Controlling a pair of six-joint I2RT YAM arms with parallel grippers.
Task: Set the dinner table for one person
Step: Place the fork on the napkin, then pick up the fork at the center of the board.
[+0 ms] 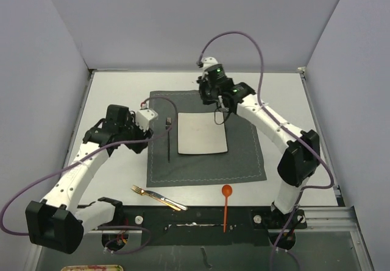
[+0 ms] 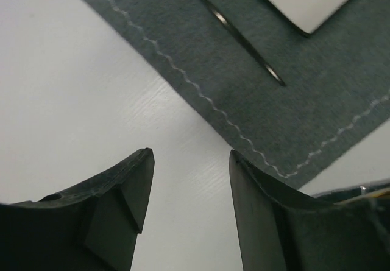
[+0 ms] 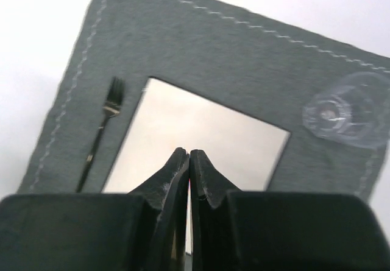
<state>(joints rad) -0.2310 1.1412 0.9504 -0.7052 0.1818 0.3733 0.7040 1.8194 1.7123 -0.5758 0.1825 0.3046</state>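
Note:
The white dinner table [image 1: 116, 88] carries a dark grey placemat [image 1: 244, 155] with a square off-white plate [image 1: 201, 136] on it. A black fork [image 1: 167, 138] lies on the mat left of the plate. My left gripper [image 1: 145, 138] is open and empty, well above bare table [image 2: 73, 100] just off the mat's left edge [image 2: 201, 94]; in the left wrist view its gap [image 2: 191, 155] frames only tabletop. My right gripper [image 1: 218, 111] is shut and empty above the plate's far edge [image 3: 189, 154]. A clear glass [image 3: 347, 109] sits on the mat beside the plate [image 3: 201, 131].
Gold cutlery [image 1: 159, 198] lies on the table near the front edge, left of centre. An orange spoon [image 1: 226, 205] lies across the front edge onto the black base rail [image 1: 201, 219]. Grey walls enclose the table on three sides.

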